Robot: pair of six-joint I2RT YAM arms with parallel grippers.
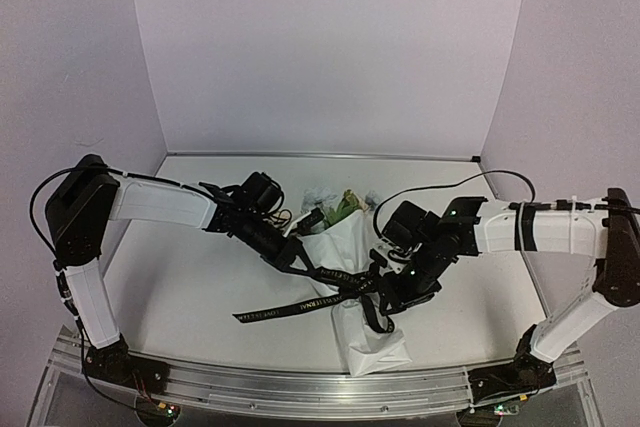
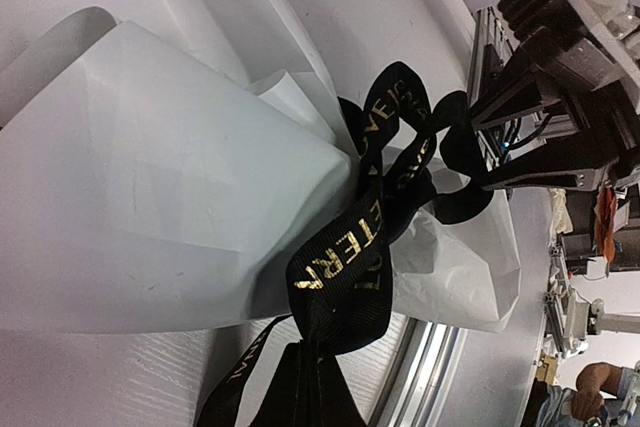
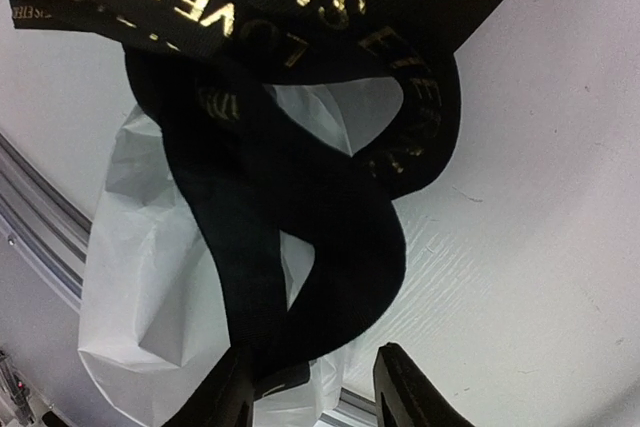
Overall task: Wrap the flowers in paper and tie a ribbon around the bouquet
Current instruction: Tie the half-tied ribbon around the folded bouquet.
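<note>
From my console I take the bouquet (image 1: 352, 247) as my reference. It lies on the matte white table (image 1: 200, 277) with its flowers (image 1: 338, 205) at the far end, where a few green leaves and pale blooms peek out of the wrap. The paper (image 2: 170, 177) is thin, white and slightly see-through. It is creased into broad flat facets, pinched in at the waist, and flares into a crumpled skirt at the near end, toward the ribbed aluminium rail (image 1: 300, 387).

The ribbon (image 2: 345, 257) is a flat black woven band with gold lettering. It crosses the bouquet at the waist and bunches into loose, curling loops on the bouquet's right side. One tail lies flat on the table, left of the bouquet.

My left gripper (image 1: 297, 255) sits just left of the bouquet's waist. Its jaws are fully closed and the ribbon runs straight into them, so I read it as pinching the band.

My right gripper (image 3: 310, 357) is just right of the waist, at the loops. Its two ridged black fingers (image 3: 410, 392) stand partly apart. A twisted stretch of ribbon hangs down between them, against one finger, with a clear gap to the other. Nothing is clamped there.
</note>
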